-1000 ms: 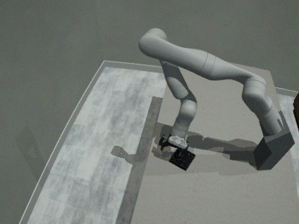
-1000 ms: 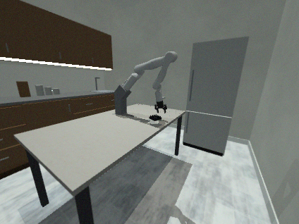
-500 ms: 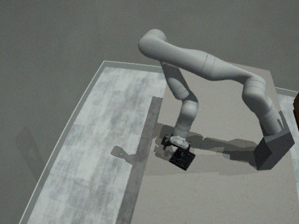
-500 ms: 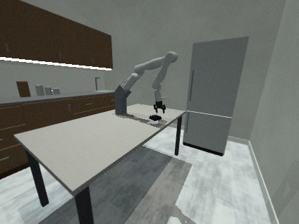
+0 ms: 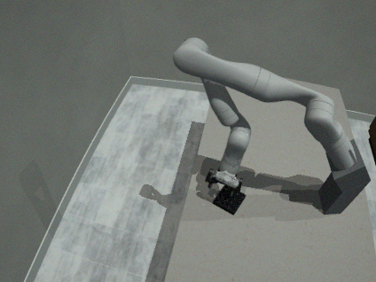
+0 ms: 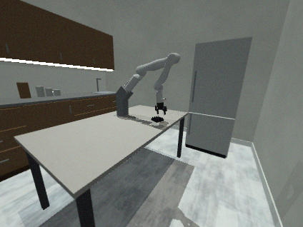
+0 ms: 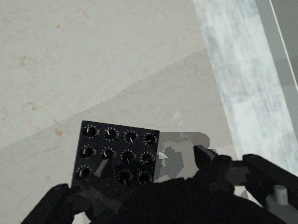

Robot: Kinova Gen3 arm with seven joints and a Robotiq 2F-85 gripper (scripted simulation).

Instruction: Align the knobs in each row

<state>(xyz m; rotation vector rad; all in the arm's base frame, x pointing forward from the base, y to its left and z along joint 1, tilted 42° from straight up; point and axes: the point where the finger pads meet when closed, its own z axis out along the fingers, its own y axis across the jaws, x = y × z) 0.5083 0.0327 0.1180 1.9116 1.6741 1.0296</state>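
Gripper (image 6: 159, 113) wide open, empty, hovering above box (image 7: 118, 155) near the table (image 6: 89, 143) edge. In wrist view the box lies at 10 o'clock from the fingers; knob pointers too small to read.

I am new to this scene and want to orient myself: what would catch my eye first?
The long pale grey jointed arm arches high over the beige table. Under its open gripper, jaws spread wide and holding nothing, stands the small black square knob box near the table's edge. A tall grey refrigerator stands behind.
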